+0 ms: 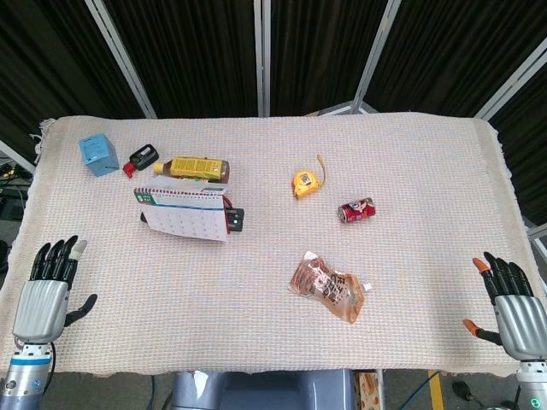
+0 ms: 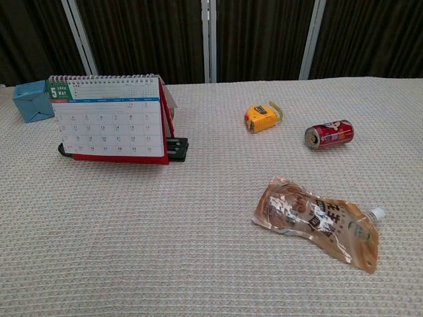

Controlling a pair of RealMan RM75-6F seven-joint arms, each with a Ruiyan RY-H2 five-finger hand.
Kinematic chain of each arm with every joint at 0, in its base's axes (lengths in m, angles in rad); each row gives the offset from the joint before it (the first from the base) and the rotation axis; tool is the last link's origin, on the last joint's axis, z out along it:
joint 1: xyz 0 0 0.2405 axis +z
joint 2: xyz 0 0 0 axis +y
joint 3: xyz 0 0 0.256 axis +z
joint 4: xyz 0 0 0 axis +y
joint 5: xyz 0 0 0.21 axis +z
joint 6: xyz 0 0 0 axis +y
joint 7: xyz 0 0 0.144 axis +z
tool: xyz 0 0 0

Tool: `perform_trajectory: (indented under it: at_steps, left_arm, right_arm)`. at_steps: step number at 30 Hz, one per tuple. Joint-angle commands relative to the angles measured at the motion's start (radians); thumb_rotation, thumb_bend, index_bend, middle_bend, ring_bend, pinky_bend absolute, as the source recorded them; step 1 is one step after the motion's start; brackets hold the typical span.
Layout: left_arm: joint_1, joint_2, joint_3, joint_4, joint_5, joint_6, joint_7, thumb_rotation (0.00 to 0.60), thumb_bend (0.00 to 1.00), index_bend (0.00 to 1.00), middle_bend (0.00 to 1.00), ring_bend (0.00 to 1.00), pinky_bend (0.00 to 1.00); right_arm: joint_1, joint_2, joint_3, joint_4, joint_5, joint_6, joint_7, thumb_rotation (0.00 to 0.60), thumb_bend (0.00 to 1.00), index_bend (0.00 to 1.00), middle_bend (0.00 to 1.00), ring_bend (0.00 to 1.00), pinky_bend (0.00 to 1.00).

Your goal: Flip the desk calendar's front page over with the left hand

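Observation:
The desk calendar (image 1: 185,212) (image 2: 109,119) stands upright on the left half of the table, its white front page with a green corner and a date grid facing me, on a red base with spiral binding on top. My left hand (image 1: 44,295) hovers at the table's near left edge, well short of the calendar, fingers spread and empty. At the near right edge my right hand (image 1: 513,307) is likewise spread and holds nothing. Neither hand shows in the chest view.
A bottle (image 1: 195,167), a black object (image 1: 143,157) and a blue box (image 1: 99,155) (image 2: 32,100) lie behind the calendar. A yellow tape measure (image 1: 304,182) (image 2: 262,119), a red can (image 1: 356,209) (image 2: 330,134) and a brown pouch (image 1: 329,286) (image 2: 318,222) lie to the right.

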Motion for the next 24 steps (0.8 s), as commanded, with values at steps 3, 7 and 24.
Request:
perform_trajectory:
  at_steps: [3, 7, 24]
  left_arm:
    - [0.003, 0.000, -0.005, 0.000, 0.002, -0.006, 0.000, 0.600, 0.23, 0.00, 0.00, 0.00, 0.00]
    - [0.003, -0.002, -0.013, 0.003, -0.008, -0.020, -0.001, 0.600, 0.23, 0.00, 0.00, 0.00, 0.00]
    - [-0.060, -0.051, -0.143, -0.041, -0.261, -0.218, -0.144, 0.600, 0.70, 0.00, 0.63, 0.66, 0.53]
  right_arm:
    - [-0.001, 0.000, 0.000, -0.002, 0.003, 0.000, 0.002, 0.600, 0.02, 0.00, 0.00, 0.00, 0.00]
    - [-0.001, 0.002, 0.001, -0.002, 0.005, -0.001, 0.003, 0.600, 0.02, 0.00, 0.00, 0.00, 0.00]
    - [-0.002, 0.010, 0.000, -0.014, -0.002, 0.006, 0.011, 0.600, 0.02, 0.00, 0.00, 0.00, 0.00]
